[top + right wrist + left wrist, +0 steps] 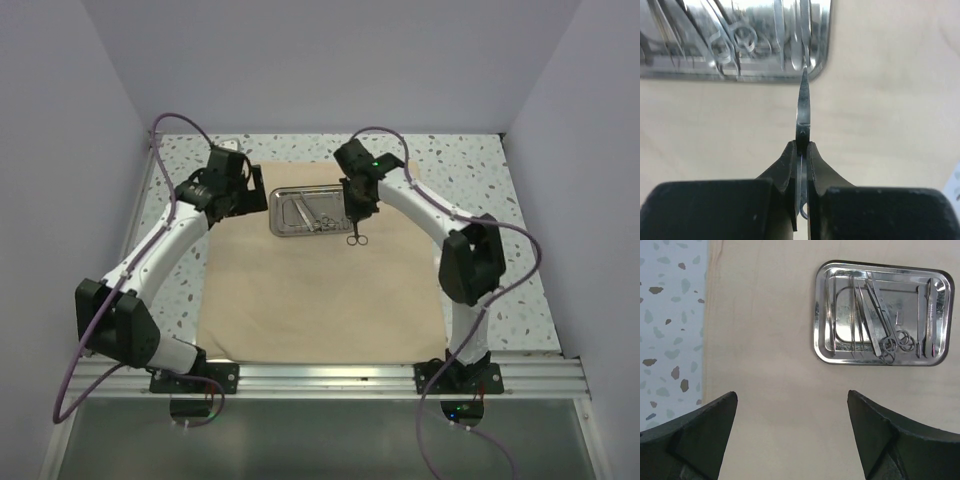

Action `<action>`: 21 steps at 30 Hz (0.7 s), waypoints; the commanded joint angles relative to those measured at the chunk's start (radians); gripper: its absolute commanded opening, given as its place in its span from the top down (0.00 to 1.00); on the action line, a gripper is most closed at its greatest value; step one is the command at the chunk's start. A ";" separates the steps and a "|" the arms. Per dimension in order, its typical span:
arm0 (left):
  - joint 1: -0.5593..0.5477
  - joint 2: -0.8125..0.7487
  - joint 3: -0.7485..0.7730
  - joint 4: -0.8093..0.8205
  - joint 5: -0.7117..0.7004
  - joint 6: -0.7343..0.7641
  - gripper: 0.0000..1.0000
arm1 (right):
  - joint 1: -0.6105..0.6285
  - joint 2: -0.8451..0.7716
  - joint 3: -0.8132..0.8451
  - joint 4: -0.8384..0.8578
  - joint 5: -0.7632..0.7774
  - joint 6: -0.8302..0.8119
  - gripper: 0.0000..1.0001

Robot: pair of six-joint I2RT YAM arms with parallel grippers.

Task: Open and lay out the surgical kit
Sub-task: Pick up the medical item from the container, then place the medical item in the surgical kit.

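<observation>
Beside the tray's [272, 212] near right corner, the right gripper [801, 150] is pinching tight on a pair of scissors [803, 107]. It is gripping them at the pivot, with the blade tips pointing at the tray's rim and the rings trailing on the side away from the tray. Left of the tray, the left gripper [792, 392] is hovering with its jaws standing wide and nothing between them. The cloth [320, 300] is lying fully spread and flat on the table [500, 290] under the tray, so the opening part is looking finished. The laying out seems to be only beginning. Nothing is lying on the cloth outside the tray, and the scissors look like the first piece coming out. Everything else is waiting inside the tray to be lifted out and set down on the cloth around it. By count, one cloth, one tray and one held pair of scissors are showing. The other instruments [875, 315] are lying lengthwise in the tray, roughly seven of them. Two look ring-handled and the others are thin tweezers or straight handles, but they are overlapping and glinting too much for an exact count.
</observation>
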 commanded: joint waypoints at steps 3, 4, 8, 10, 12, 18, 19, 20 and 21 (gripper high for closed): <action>-0.056 0.167 0.088 0.085 0.042 -0.019 0.05 | 0.000 -0.349 -0.418 0.087 0.016 0.027 1.00; -0.072 0.225 0.105 0.086 0.036 -0.024 0.05 | 0.000 -0.392 -0.474 0.097 0.012 0.035 1.00; -0.130 0.362 0.208 0.099 0.042 -0.068 0.05 | 0.000 -0.538 -0.735 0.137 -0.011 0.075 1.00; -0.132 0.434 0.243 0.103 0.065 -0.085 0.05 | 0.005 -0.595 -0.792 0.147 -0.028 0.103 1.00; -0.133 0.480 0.297 0.102 0.071 -0.104 0.06 | 0.015 -0.624 -0.849 0.158 -0.046 0.124 1.00; -0.144 0.632 0.447 0.065 0.063 -0.114 0.13 | 0.022 -0.658 -0.877 0.098 -0.030 0.155 0.02; -0.145 0.658 0.461 0.060 0.060 -0.114 0.15 | 0.023 -0.676 -0.875 0.091 -0.025 0.156 0.02; -0.147 0.672 0.482 0.057 0.057 -0.117 0.17 | 0.022 -0.687 -0.871 0.074 -0.020 0.155 0.02; -0.147 0.684 0.492 0.047 0.045 -0.119 0.22 | 0.023 -0.695 -0.860 0.066 -0.019 0.152 0.01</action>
